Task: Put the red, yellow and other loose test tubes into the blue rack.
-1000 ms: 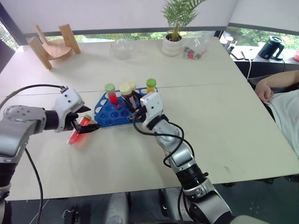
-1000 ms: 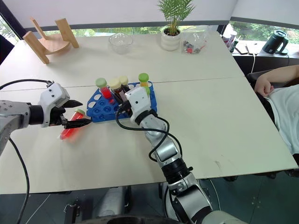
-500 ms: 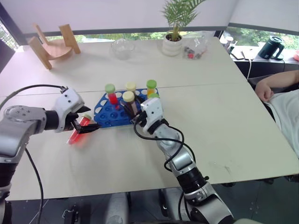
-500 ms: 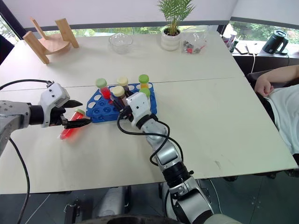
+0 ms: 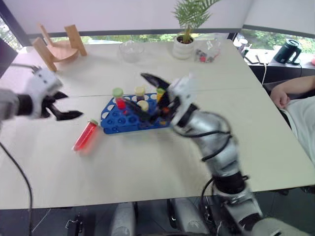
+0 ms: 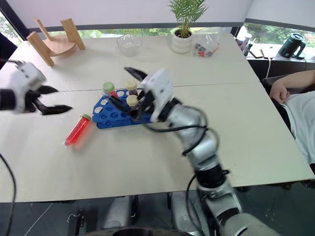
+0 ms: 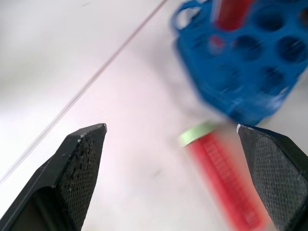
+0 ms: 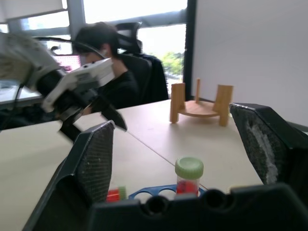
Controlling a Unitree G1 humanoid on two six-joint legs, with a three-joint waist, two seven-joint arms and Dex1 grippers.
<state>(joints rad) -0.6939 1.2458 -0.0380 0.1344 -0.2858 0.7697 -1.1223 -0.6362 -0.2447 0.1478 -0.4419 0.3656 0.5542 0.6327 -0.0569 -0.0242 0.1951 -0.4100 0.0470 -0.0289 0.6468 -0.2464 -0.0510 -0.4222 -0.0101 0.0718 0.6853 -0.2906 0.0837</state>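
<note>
The blue rack (image 5: 118, 119) stands mid-table and holds several capped tubes, among them a red tube with a green cap (image 5: 118, 96) and a cream-capped tube (image 5: 143, 105). A loose red tube (image 5: 85, 136) with a green cap lies flat on the table just left of the rack. My left gripper (image 5: 68, 105) hovers open above and to the left of this tube, which the left wrist view shows between its fingers (image 7: 82, 163) but lower down. My right gripper (image 5: 135, 90) hangs open and empty above the rack.
A wooden stand (image 5: 56, 46) sits at the far left corner. A glass bowl (image 5: 130, 49), a potted plant (image 5: 184, 44) and a plastic bag (image 5: 206, 49) line the far edge. A person's arm (image 5: 295, 91) rests at the right side.
My right gripper opened, left the cream-capped tube standing in the rack and rose above it. My left gripper lifted up and to the left, away from the loose red tube.
</note>
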